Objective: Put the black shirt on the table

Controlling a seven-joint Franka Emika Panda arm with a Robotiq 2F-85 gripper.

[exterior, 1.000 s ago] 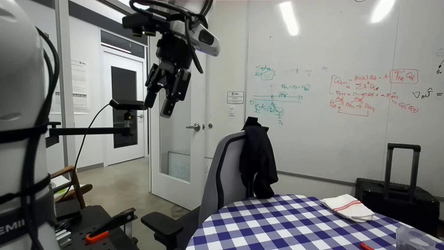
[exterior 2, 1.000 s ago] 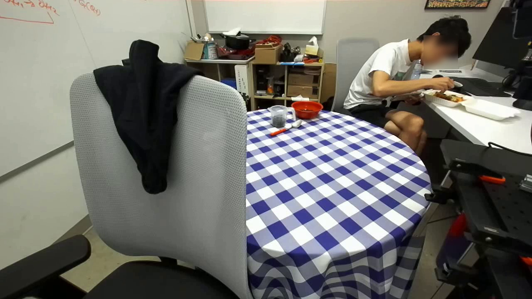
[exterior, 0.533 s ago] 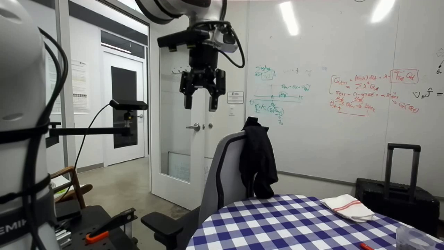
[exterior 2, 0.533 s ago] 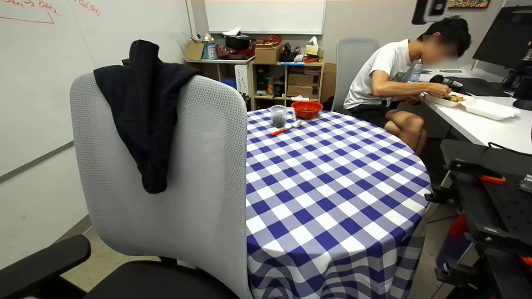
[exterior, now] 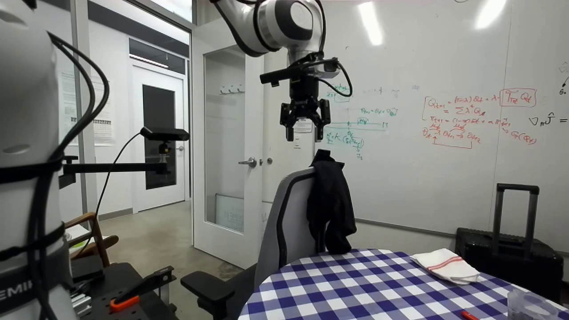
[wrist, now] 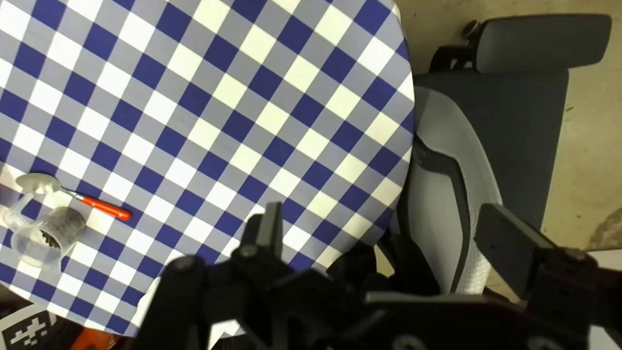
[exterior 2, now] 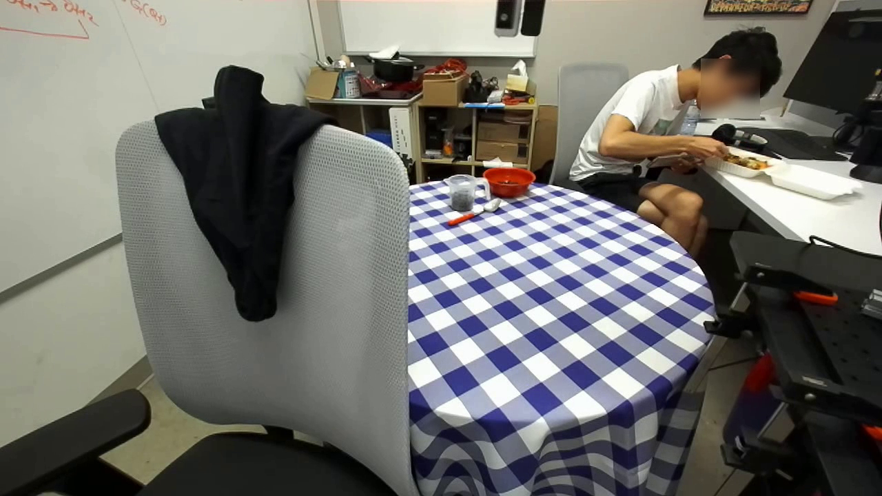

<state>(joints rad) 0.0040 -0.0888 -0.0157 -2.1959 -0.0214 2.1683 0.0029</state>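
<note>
Over the backrest (exterior 2: 331, 282) hangs the black shirt (exterior 2: 246, 179), the tool (exterior: 304, 134) higher.

In an exterior view, the camera looks low over the desk (exterior: 355, 289), bottom right, toward a door (exterior: 227, 155) and whiteboard (exterior: 422, 191). In an exterior view, it looks from close by past the chair (exterior 2: 337, 275) to shelves (exterior 2: 474, 134). The wrist view looks down from above. All share desk and chair.

Office or lab: equations (exterior: 480, 111) on whiteboard (exterior: 422, 186), desk (exterior 2: 837, 217) with monitor (exterior 2: 835, 62).
</note>
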